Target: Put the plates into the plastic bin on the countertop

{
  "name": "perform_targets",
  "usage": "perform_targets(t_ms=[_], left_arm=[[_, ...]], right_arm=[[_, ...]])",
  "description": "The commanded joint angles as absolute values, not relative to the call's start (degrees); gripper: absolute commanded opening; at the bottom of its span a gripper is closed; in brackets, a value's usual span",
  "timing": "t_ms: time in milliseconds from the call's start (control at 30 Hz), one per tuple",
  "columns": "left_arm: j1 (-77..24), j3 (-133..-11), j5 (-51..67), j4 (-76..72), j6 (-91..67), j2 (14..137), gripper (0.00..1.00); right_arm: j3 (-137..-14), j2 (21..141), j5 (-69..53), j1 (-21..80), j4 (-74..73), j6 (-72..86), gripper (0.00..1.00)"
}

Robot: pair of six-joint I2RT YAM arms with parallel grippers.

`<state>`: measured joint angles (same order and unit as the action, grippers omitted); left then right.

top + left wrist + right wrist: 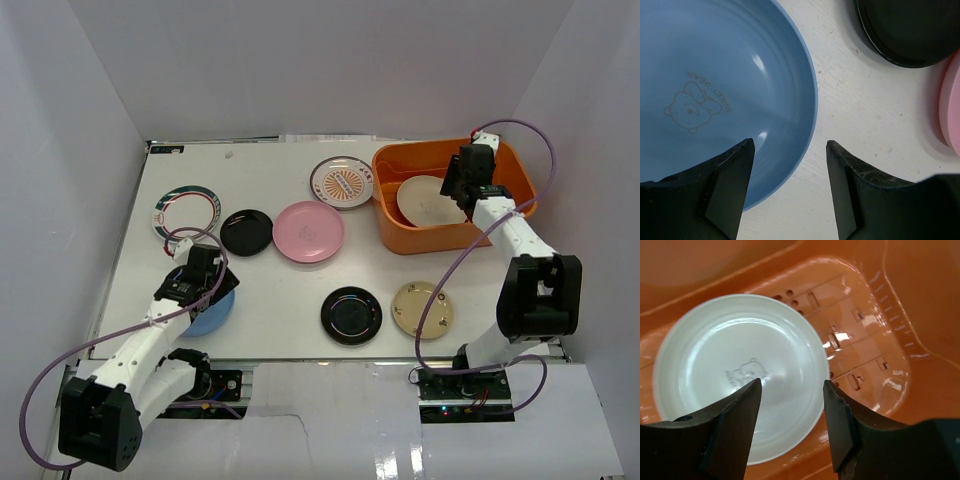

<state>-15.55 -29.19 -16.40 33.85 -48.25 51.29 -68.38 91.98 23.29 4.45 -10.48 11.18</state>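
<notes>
The orange plastic bin point(500, 236) stands at the back right of the white countertop point(270, 330). A cream plate point(425, 200) lies flat in it, also in the right wrist view point(735, 365). My right gripper point(460, 188) hangs open and empty above that plate. My left gripper point(203, 290) is open over the right rim of the light blue plate point(715, 90) at the front left. On the countertop lie the green-red rimmed plate point(186, 210), two black plates point(246, 232) point(351, 315), the pink plate point(308, 231), the orange-patterned plate point(341, 182) and the gold-tan plate point(422, 308).
White walls close in the left, back and right sides. The bin's slotted bottom point(860, 340) shows bare to the right of the cream plate. A black plate point(910, 30) and the pink plate's edge point(952, 110) lie just beyond my left gripper.
</notes>
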Motion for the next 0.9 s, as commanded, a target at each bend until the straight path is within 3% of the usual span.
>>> perform_targets(t_ms=[0, 167, 333, 400, 567, 867], left_arm=[[-15.4, -28.8, -18.5, 31.2, -50.4, 52.7, 0.7], [-15.4, -28.7, -19.6, 29.9, -50.1, 56.2, 0.67], [-15.6, -28.8, -20.1, 29.1, -49.3, 57.8, 0.63], [-15.6, -28.9, -20.1, 28.6, -48.9, 58.2, 0.61], [-15.8, -29.5, -19.9, 27.0, -47.9, 60.0, 0.58], [-16.1, -29.7, -20.0, 25.0, -47.9, 63.5, 0.56]], right_arm=[[-68.7, 84.0, 16.8, 5.5, -8.4, 11.2, 0.59], [-63.2, 73.8, 5.4, 16.9, -3.3, 6.9, 0.51], [-62.2, 78.5, -12.5, 31.6, -3.4, -3.7, 0.51], [-63.5, 83.6, -12.5, 36.9, -6.7, -7.8, 0.54], [-68.1, 93.8, -12.1, 42.9, -10.1, -16.2, 0.76], [-76.6, 107.6, -4.2, 48.8, -14.3, -21.1, 0.75]])
